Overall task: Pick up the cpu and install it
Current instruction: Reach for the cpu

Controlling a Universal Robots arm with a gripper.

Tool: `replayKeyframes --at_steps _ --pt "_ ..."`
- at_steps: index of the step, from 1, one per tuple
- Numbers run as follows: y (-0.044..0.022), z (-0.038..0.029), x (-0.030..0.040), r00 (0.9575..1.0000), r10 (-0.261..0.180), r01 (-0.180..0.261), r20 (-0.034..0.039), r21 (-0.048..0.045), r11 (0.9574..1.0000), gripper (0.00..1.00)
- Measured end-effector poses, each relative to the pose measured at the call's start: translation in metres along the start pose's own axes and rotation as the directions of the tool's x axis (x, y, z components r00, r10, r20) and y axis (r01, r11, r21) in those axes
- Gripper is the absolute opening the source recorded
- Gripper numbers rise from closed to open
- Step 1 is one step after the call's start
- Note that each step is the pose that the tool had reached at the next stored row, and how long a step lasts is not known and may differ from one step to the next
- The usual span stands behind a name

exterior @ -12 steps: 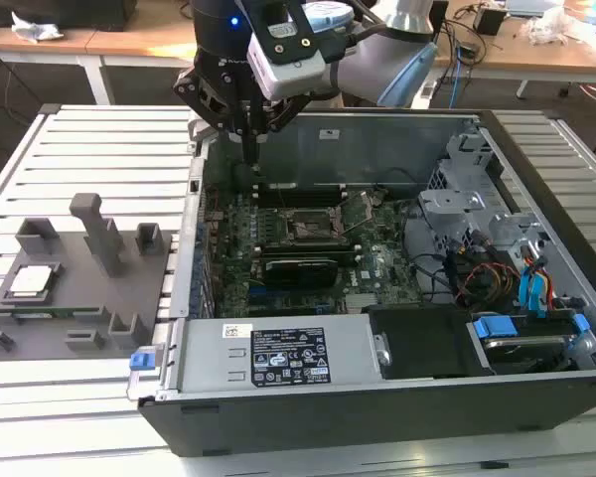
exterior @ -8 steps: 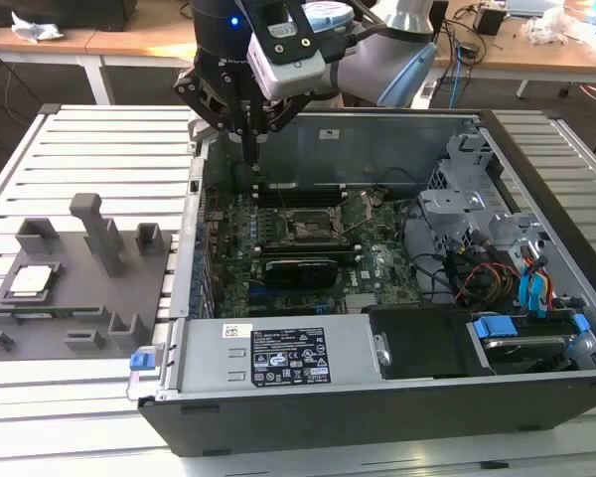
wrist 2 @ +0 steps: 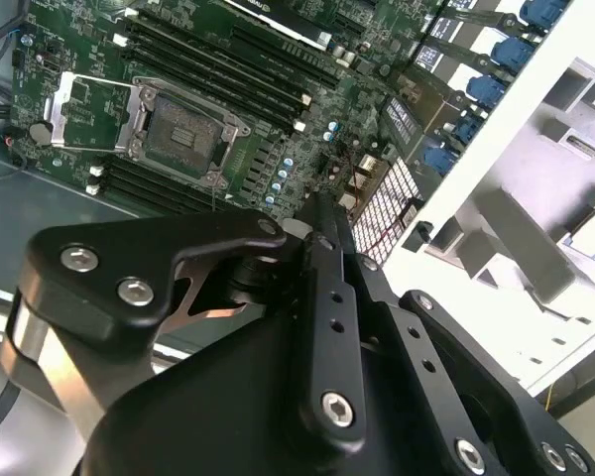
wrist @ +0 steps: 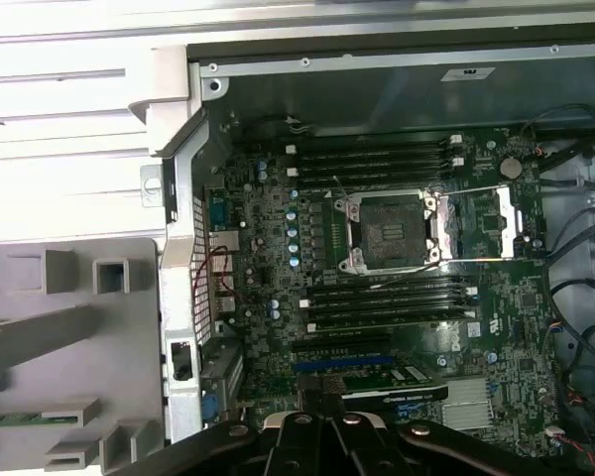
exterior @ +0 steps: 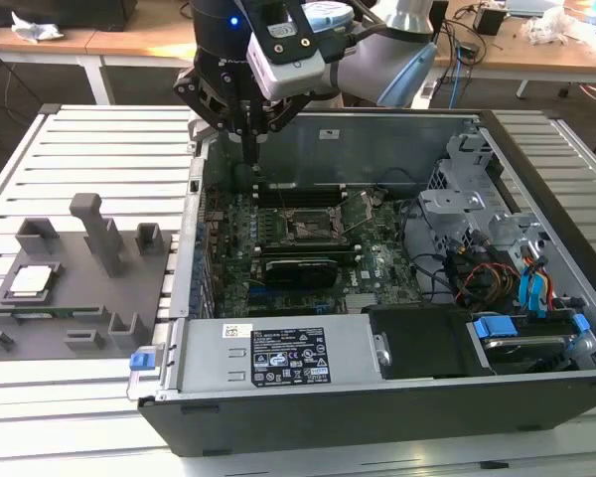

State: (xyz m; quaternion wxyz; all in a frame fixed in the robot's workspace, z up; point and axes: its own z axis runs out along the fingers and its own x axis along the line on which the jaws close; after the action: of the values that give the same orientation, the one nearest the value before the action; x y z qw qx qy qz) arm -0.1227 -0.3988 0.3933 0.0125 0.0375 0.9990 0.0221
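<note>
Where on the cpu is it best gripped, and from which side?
Probably by two opposite edges, coming straight down from above: the cpu lies flat, face up, on the grey holder, so its broad top offers nothing to pinch.

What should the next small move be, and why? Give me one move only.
Probably travel toward the exterior view's left, to above the cpu. The gripper hangs empty over the open case, the cpu lies on the grey fixture outside it, and the socket stands open and bare.
</note>
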Motion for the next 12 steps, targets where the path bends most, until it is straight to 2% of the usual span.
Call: replayKeyframes --at_steps 8,12 --pt "-0.0006 -0.0002 0.0080 1.0000 0.000 0.000 0.0001 -0.0001 1.0000 0.11" --pt "-0.0011 -0.0003 0.0142 1.0000 0.000 0.000 0.0001 -0.0001 1.0000 0.11"
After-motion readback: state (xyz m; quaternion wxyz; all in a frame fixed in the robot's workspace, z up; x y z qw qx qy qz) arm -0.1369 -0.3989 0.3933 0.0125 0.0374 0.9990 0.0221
